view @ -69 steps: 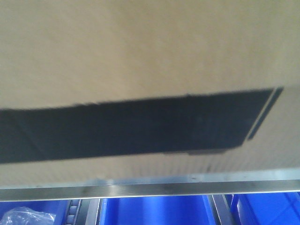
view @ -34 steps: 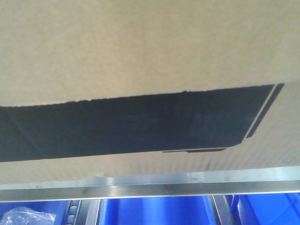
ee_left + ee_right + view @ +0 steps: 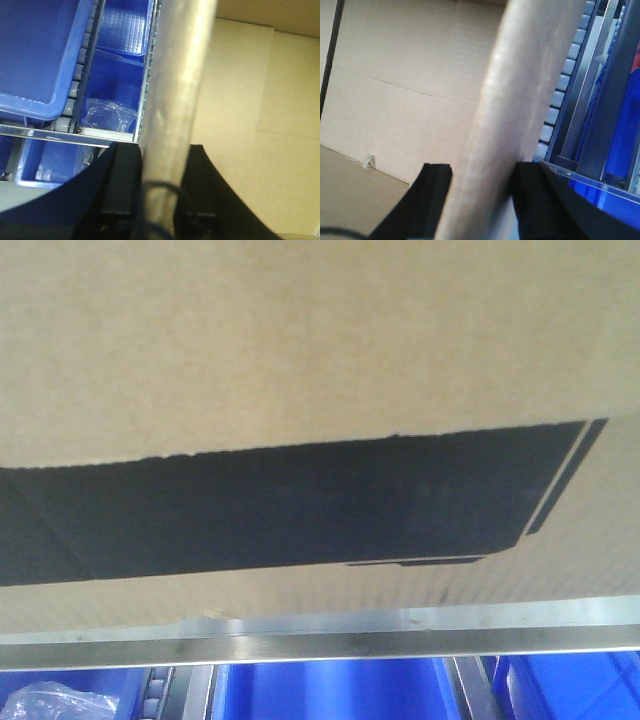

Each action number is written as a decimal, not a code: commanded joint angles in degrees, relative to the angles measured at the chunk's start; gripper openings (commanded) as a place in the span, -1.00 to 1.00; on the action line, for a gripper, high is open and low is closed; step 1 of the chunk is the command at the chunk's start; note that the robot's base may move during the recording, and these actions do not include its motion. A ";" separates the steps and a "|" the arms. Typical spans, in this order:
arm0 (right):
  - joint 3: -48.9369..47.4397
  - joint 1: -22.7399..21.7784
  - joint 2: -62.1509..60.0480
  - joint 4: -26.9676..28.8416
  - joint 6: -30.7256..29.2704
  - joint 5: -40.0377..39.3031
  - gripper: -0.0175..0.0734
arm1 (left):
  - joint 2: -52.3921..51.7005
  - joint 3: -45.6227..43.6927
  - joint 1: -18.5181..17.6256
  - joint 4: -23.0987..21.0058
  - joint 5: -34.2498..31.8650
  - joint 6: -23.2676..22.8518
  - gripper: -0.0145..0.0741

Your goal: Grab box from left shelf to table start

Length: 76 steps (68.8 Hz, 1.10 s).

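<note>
Box: large brown corrugated cardboard box fills the front view, just above the brushed steel shelf rail and blue plastic bins.
Left gripper: black jaws clamp a box wall.
Right gripper: jaws pinch a box wall.

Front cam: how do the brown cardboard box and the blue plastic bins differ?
The brown corrugated cardboard box carries a black printed panel; the blue plastic bins are plain. The box fills the view above the brushed steel rail; the bins peek out below it. Both border that rail.
</note>
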 commanded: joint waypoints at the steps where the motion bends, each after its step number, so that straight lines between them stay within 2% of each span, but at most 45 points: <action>1: -2.09 0.03 0.06 0.57 -2.27 -7.44 -0.49 | -0.70 -2.24 -1.56 -7.78 -2.85 6.98 -0.88; 76: -2.09 0.03 0.06 0.57 -2.27 -7.44 -0.49 | -0.70 -2.24 -1.56 -7.78 -2.85 6.98 -0.88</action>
